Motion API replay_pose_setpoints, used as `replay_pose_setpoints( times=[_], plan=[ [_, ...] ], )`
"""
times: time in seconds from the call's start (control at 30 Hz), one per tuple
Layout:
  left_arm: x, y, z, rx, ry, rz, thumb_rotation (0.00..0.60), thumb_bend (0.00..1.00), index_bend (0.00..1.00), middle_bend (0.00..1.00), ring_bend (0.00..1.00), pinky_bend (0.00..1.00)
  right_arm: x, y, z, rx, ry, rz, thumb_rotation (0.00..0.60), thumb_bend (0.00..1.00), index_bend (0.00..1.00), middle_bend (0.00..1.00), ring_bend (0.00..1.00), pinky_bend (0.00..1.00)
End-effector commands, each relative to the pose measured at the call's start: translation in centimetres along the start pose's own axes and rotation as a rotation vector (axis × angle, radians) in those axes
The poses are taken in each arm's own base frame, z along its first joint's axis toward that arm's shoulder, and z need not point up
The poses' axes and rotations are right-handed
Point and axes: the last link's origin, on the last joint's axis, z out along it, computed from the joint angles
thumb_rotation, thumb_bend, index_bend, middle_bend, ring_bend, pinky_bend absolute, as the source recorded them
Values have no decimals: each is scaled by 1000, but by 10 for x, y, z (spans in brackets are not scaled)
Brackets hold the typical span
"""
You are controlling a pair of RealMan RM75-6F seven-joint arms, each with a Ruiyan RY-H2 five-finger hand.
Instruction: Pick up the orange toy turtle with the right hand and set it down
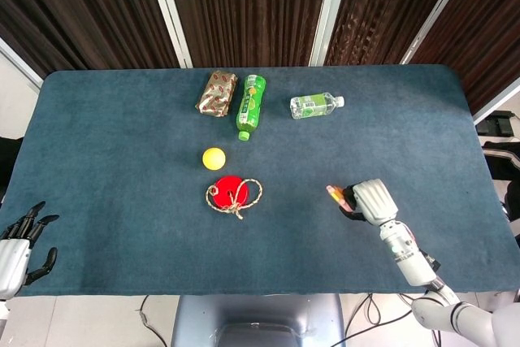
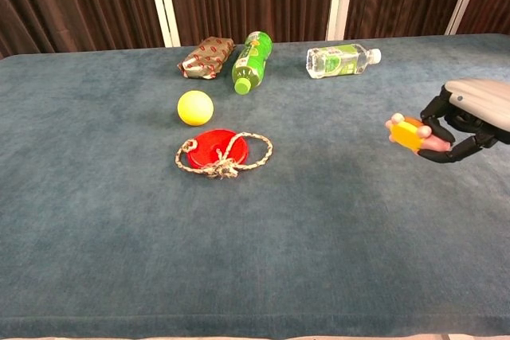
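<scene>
The orange toy turtle (image 2: 408, 133) with pink feet is held off the table, tipped on edge, in my right hand (image 2: 462, 121) at the right side. From the head view only a sliver of the turtle (image 1: 335, 194) shows at the fingertips of the right hand (image 1: 370, 201). The dark fingers wrap around its far side. My left hand (image 1: 18, 237) hangs over the table's near-left corner, fingers spread, holding nothing; the chest view does not show it.
A red disc with a rope loop (image 2: 221, 151) lies mid-table, a yellow ball (image 2: 195, 107) just behind it. At the back lie a brown wrapped packet (image 2: 206, 57), a green bottle (image 2: 251, 61) and a clear water bottle (image 2: 341, 60). Blue cloth (image 2: 119, 236) covers the table.
</scene>
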Motion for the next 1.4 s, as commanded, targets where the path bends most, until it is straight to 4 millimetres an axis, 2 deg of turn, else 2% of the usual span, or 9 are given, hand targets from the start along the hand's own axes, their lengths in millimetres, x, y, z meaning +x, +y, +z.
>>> replay_pose_setpoints(
  times=[0.03, 0.23, 0.33, 0.6, 0.67, 0.77, 0.97, 1.13, 1.4],
  plan=[
    [0, 0, 0, 0, -1, 0, 600, 460, 217, 41, 148, 254, 6, 1, -17, -18, -57, -39, 600, 262, 561, 636, 1000, 1000],
    [-1, 1, 0, 1, -9, 5, 600, 459, 218, 41, 163, 256, 22, -7, -37, -49, -72, -157, 600, 53, 199, 444, 1000, 1000],
    [-2, 1, 0, 3, -10, 7, 600, 460, 217, 41, 163, 256, 30, -9, -45, -67, -72, -194, 600, 10, 110, 393, 1000, 1000],
    [-2, 1, 1, 5, -13, 5, 600, 460, 217, 41, 163, 257, 61, -11, -76, -98, 41, -167, 600, 0, 107, 355, 974, 965],
    [-2, 1, 0, 5, -15, 5, 600, 460, 217, 41, 163, 258, 67, -8, -85, -106, 84, -174, 600, 0, 136, 355, 885, 896],
    [-2, 1, -1, 4, -11, 6, 600, 460, 217, 42, 164, 258, 74, -1, -102, -141, 124, -197, 600, 0, 181, 354, 620, 747],
    [-1, 0, -5, 12, 1, 7, 600, 460, 217, 42, 163, 259, 77, 10, -130, -224, 105, -216, 600, 0, 201, 208, 244, 275],
    [0, 1, -5, 9, 11, 10, 600, 460, 218, 42, 164, 259, 77, 16, -152, -258, 147, -254, 600, 0, 152, 74, 76, 101],
    [-1, 3, -5, 6, 9, 16, 600, 458, 217, 42, 164, 260, 81, 29, -179, -325, 208, -213, 600, 0, 130, 59, 39, 81]
  ],
)
